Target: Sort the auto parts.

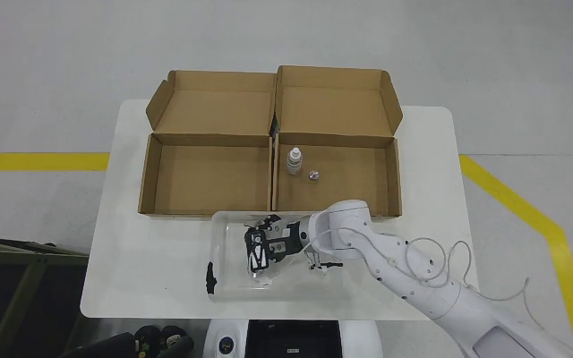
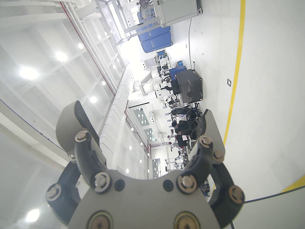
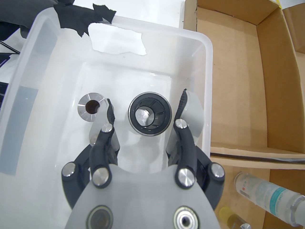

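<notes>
Right wrist view showed the clear bin (image 3: 207, 55), then the right gripper (image 3: 145, 107) spread wide, straddling the black bearing (image 3: 149, 113) standing on end on the bin floor. Likely heavy, rigid and smooth steel; its round outer wall looked the best grip.

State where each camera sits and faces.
Top view: above the arms, facing down at the white table; right claw shows.
Left wrist view: on that wrist, facing out into the hall; open left claw shows.
Right wrist view: on that wrist, facing into the clear plastic bin; open right claw shows.
Shared: top and right wrist views both show the bin.
</notes>
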Available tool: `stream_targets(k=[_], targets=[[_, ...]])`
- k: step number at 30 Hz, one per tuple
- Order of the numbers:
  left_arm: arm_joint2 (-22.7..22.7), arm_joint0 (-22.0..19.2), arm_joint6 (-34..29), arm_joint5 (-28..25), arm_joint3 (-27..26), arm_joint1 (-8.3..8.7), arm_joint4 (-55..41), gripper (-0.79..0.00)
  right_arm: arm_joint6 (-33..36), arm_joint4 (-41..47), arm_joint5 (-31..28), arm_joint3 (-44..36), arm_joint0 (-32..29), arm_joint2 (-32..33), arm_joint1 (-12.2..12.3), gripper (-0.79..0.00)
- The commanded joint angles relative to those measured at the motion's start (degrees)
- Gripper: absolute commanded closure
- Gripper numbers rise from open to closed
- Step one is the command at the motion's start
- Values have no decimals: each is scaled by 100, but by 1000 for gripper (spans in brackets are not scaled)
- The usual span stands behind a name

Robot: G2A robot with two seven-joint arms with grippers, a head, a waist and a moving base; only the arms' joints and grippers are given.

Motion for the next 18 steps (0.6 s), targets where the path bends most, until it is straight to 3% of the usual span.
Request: stream_targets(k=[1,12,18], targets=[[0,0,0,0,0,0,0,-785,-23,-27,1,58,20,-6,-16,-489],[0,0,0,0,0,0,0,-785,-164,-149,39,369,94,-127,-137,-391],[0,0,0,0,0,0,0,-785,-202,-199,36,485,99,-173,-190,-391]])
